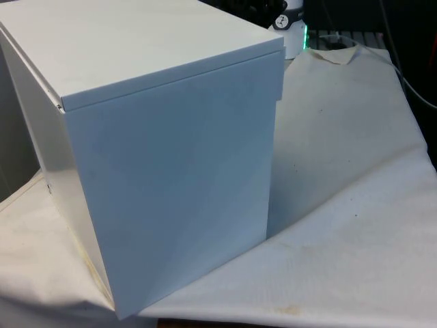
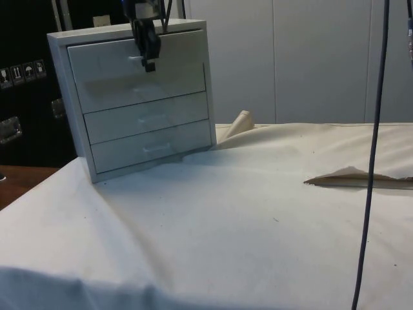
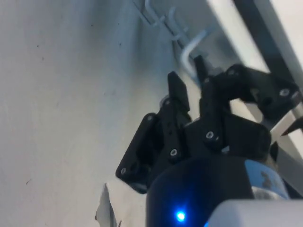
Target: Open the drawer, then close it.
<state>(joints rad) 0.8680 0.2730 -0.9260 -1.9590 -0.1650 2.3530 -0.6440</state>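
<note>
A white chest with four drawers (image 2: 139,97) stands at the table's far end in the side view; in the front view its plain back and side (image 1: 171,178) face me. The top drawer sticks out slightly; the others look pushed in. My black gripper (image 2: 149,63) hangs in front of the top drawer (image 2: 135,68), at its small white handle (image 2: 134,59). In the wrist view the gripper (image 3: 188,75) has its two fingers close together around that curved white handle (image 3: 188,53), shut on it. The handles of the lower drawers (image 3: 156,16) line up beyond.
The white cloth (image 2: 245,213) covers the table, with open room in front of the chest. A fold lifts from the cloth (image 2: 348,175) at the side view's right. A dark cable (image 2: 371,155) hangs down close to the side camera.
</note>
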